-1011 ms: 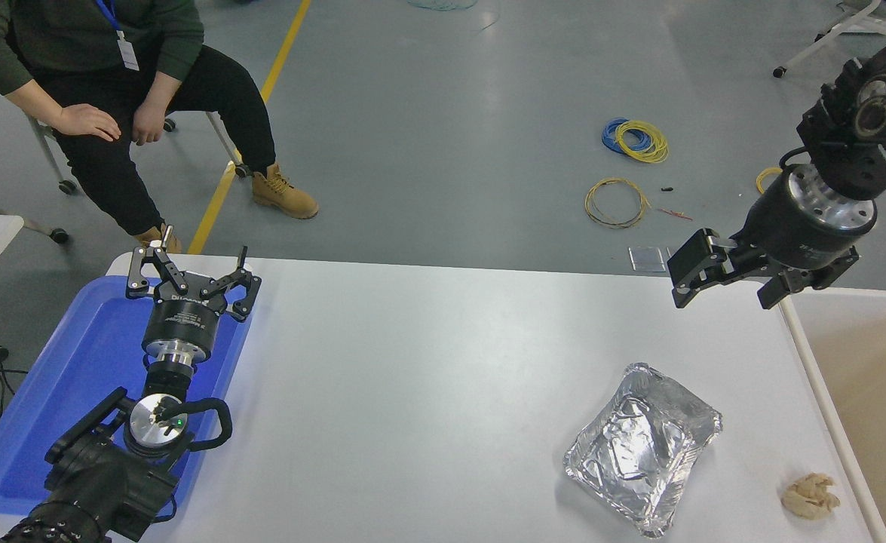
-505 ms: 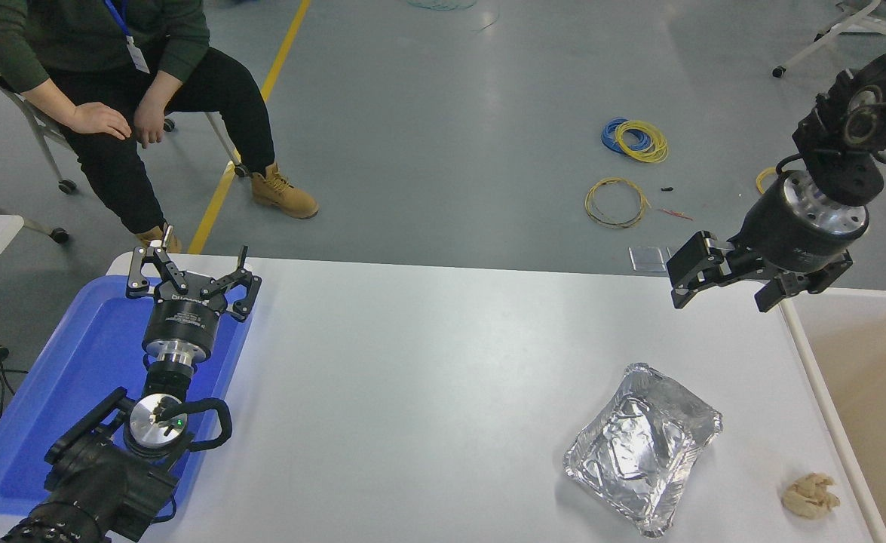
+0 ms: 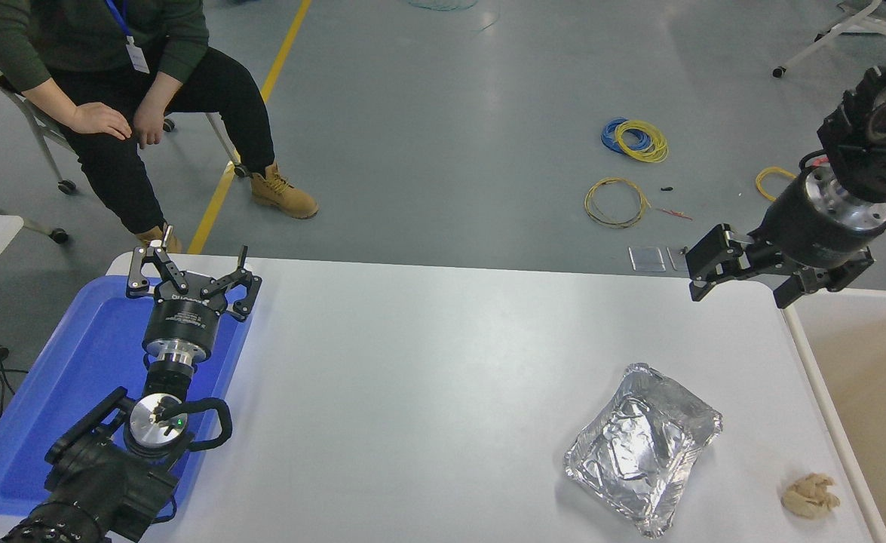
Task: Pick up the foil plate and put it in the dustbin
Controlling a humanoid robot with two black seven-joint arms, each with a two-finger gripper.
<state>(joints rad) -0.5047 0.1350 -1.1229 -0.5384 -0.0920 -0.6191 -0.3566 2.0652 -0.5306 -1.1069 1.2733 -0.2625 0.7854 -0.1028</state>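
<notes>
White table — foil plate flat, right gripper above, fingers wide, empty.

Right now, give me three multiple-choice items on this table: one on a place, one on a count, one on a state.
1. Where does the foil plate lie?
A. in the dustbin
B. on the white table, near right
C. in the blue tray

2. How many tissue wads lie on the table?
A. one
B. two
C. three

3. The right gripper is:
A. shut on the plate
B. open, holding nothing
C. out of view

Key: B, it rests on the table beside the dustbin; A, a single wad; B, its fingers are spread above the far right corner.
</notes>
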